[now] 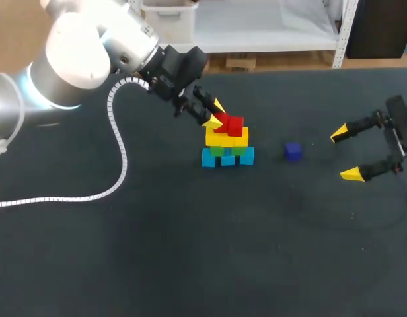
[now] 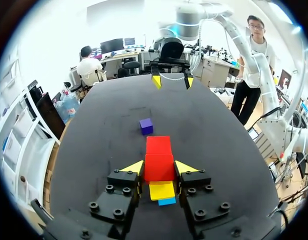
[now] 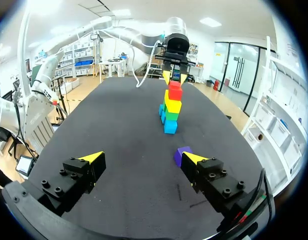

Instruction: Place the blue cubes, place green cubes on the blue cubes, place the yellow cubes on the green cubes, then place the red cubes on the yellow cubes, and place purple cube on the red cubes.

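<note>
Head view, dark table [image 1: 190, 251]. Our left gripper [image 1: 215, 113] clamps a red cube [image 1: 232, 125] between its fingers; beneath it yellow cubes [image 1: 227, 139], green cubes [image 1: 218, 150], blue cubes [image 1: 209, 158]. Our right gripper [image 1: 346, 154] gapes wide, empty; purple cube [image 1: 293, 151] ahead of it.

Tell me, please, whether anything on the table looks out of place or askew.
Nothing stands out: the stack looks tidy, the left claw grips a red cube on top, and the purple cube sits alone on the table, not yet stacked.
</note>
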Tool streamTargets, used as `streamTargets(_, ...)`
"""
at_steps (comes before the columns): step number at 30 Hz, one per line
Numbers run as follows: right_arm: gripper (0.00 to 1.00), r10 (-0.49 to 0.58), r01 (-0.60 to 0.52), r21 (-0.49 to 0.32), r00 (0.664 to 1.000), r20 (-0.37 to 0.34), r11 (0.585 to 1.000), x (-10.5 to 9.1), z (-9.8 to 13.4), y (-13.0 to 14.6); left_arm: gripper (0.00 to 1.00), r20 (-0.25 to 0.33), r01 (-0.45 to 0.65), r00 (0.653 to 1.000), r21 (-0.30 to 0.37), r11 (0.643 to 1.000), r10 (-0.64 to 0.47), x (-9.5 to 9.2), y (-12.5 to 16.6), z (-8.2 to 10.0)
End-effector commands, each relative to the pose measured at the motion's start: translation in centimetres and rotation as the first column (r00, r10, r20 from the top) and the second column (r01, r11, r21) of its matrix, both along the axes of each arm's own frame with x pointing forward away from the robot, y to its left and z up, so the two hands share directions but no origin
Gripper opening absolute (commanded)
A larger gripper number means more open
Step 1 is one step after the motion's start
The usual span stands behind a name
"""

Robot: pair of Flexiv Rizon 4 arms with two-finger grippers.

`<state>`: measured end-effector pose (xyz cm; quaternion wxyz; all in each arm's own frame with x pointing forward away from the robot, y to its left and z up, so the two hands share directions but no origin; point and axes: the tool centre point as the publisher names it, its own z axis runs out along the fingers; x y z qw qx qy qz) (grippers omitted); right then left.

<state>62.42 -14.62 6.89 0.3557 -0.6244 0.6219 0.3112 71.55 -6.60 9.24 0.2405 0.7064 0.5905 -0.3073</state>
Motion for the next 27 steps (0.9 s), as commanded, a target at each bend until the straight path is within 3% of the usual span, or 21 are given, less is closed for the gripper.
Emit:
streamTargets(1,1.00,0.000,0.000,0.001,1.000,0.001,1.000,0.06,-0.06,0.03,0.00,0.003,-0.009,1.000,-0.001,1.000,0.009,-0.40,0.07,-0.14)
streamTargets(27,1.00,0.000,0.000,0.001,1.000,0.001,1.000,0.06,-0.06,0.03,0.00,0.004,-0.007,1.000,-0.001,1.000,0.007,-0.40,0.08,-0.50)
